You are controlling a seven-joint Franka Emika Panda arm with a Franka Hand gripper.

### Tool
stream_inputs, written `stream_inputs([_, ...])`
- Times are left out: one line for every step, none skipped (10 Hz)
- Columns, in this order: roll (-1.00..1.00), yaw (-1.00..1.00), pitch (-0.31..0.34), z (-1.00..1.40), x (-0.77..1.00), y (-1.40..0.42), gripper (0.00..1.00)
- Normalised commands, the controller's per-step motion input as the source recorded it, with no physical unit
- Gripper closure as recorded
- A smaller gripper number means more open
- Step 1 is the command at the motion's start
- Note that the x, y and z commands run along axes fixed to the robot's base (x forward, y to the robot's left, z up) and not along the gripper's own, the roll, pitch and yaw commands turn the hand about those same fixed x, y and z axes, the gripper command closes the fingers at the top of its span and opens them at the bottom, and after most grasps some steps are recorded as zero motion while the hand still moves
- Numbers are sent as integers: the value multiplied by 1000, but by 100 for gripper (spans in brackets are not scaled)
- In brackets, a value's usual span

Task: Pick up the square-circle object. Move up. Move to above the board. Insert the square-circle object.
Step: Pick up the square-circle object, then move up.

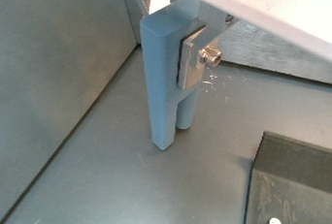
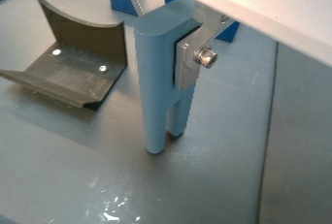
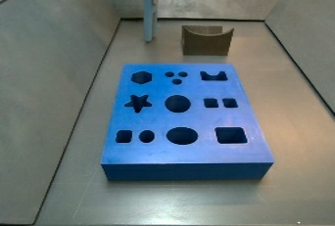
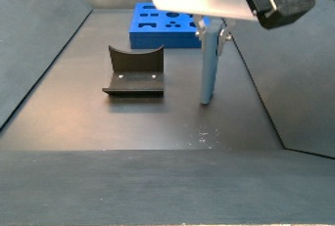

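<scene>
The square-circle object (image 1: 162,82) is a tall light grey-blue peg standing upright, its lower end at or just above the grey floor. My gripper (image 1: 172,39) is shut on its upper part, with one silver finger (image 2: 191,61) flat against the peg's side in both wrist views. In a side view the peg (image 3: 149,20) is at the far end of the bin, beyond the board (image 3: 183,161), a thick bright-blue slab with several shaped holes. In a side view the gripper (image 4: 216,29) and the peg (image 4: 210,66) are to the right of the board (image 4: 151,36).
The fixture (image 3: 205,40), a dark curved bracket on a base plate, stands on the floor beside the peg, beyond the board's far edge, and in a side view shows as the fixture (image 4: 133,71) left of the peg. Grey bin walls rise on all sides.
</scene>
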Motion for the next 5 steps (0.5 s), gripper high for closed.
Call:
stream_inputs([0,0,0,0,0,0,100])
stream_inputs([0,0,0,0,0,0,100])
stream_inputs([0,0,0,0,0,0,100])
stream_inputs([0,0,0,0,0,0,100])
stream_inputs([0,0,0,833,0,0,100])
